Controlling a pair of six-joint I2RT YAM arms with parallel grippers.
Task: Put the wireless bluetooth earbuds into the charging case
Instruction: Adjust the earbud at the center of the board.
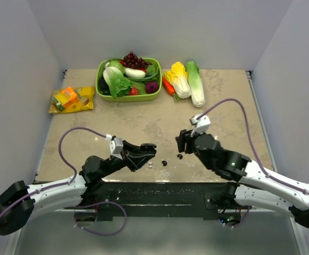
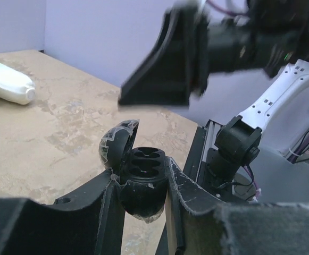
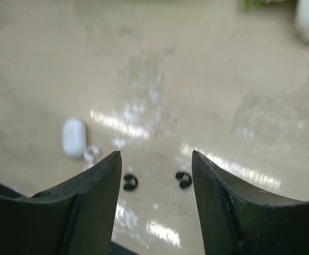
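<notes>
Clearly the left gripper (image 2: 142, 187) is clamped on the charging case (image 2: 143, 166), a small round black shell pinched at its sides between the two fingers (image 2: 182, 194). The case's lid (image 2: 117, 144) is swung up and back on its left side. Two dark sockets show in the open top, and neither has anything in it. From above, this gripper (image 1: 143, 151) is held well up and nearly level over the near middle of the table (image 1: 223, 106), with the case (image 1: 150, 147) at its tip pointing toward the other arm.

The right gripper (image 3: 156, 159) stands open, its two fingers (image 3: 93, 199) well apart with nothing between them and nothing touching them. Through the gap, its own camera shows the two black earbuds (image 3: 130, 182) lying on the tabletop, one just beside each finger's inner edge. How high the fingertips are above them cannot be told. To their left lie a rounded white case and the small white earbuds (image 3: 73, 138), touching or just beside it; the view is too blurred to say which.

From above, the black earbuds (image 1: 164, 162) sit between the two grippers near the table's front edge, the white earbuds (image 1: 150, 165) just left of them and under the black case. The right gripper (image 1: 181, 144) is just behind the right-hand black one.

At the far side of the table stand a green basket (image 1: 102, 87) of vegetables, two cabbages (image 1: 189, 79) and a yellow packet (image 1: 72, 100).
</notes>
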